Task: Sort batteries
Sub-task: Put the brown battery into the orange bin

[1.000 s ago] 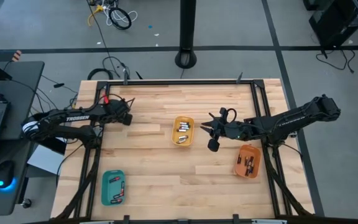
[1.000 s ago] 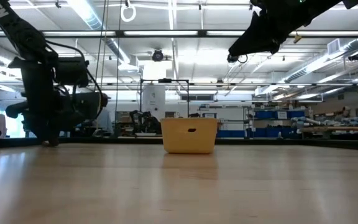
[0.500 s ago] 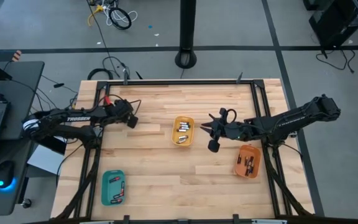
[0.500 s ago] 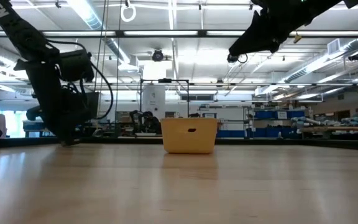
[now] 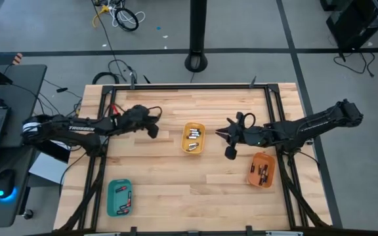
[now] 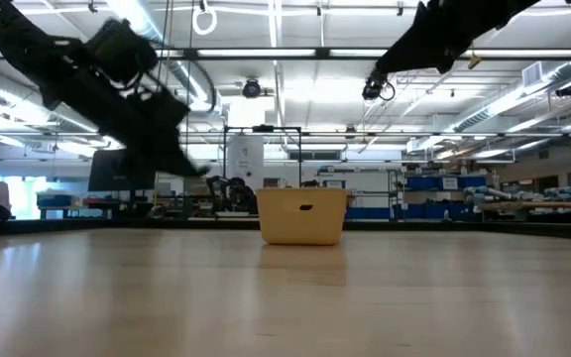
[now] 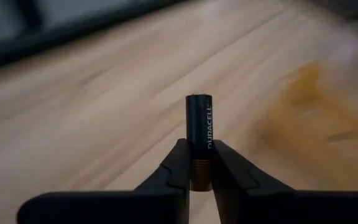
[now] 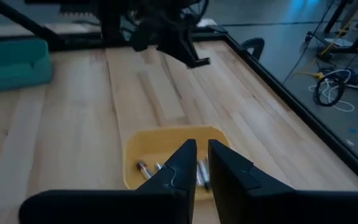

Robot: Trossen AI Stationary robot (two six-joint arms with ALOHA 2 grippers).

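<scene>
My left gripper (image 5: 153, 129) hangs above the table to the left of the yellow tray (image 5: 193, 138) and is shut on one black battery (image 7: 199, 124) with a copper end. In the low view it shows blurred, well above the tabletop (image 6: 188, 164). My right gripper (image 5: 220, 132) hovers just right of the yellow tray, fingers shut with nothing between them (image 8: 201, 152). Several batteries (image 8: 199, 174) lie in the yellow tray (image 8: 166, 146). More batteries lie in the teal tray (image 5: 119, 197) and the orange tray (image 5: 262, 170). My left gripper pinches the battery's copper end (image 7: 199, 169) between its two fingers. The battery lies along the fingers, and its black end sticks out past the fingertips. It is lifted clear of the table, and the fingers slant down toward the yellow tray.
The teal tray sits at the near left and the orange tray at the right, under my right arm. Bare wood lies between the trays. A dark frame rail (image 5: 189, 86) runs along the table's far edge.
My left gripper has risen off the table at the far left and swung toward the yellow tray. It has tipped up from pointing down to a shallow slant. My right arm has kept still.
</scene>
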